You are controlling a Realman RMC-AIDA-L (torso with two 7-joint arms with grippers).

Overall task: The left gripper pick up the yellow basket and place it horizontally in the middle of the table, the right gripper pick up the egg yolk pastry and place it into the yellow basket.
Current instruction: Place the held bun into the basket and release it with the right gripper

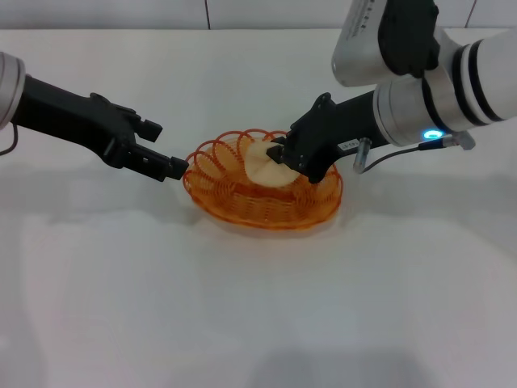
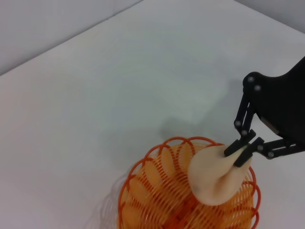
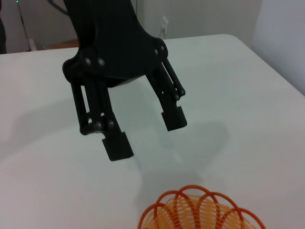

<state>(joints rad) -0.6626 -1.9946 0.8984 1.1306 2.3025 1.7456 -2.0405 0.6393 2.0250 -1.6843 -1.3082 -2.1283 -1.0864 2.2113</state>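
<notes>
bare table [image 1: 258, 323] lies on all sides of the yellow basket [image 1: 262, 202], so you have room. left gripper [image 1: 174, 167] sits just off the basket rim, fingers spread, holding nothing; the right wrist view shows that gap. right gripper [image 1: 279, 155] is over the basket, pinching the egg yolk pastry [image 2: 214, 176], seen best from the left wrist.
</notes>
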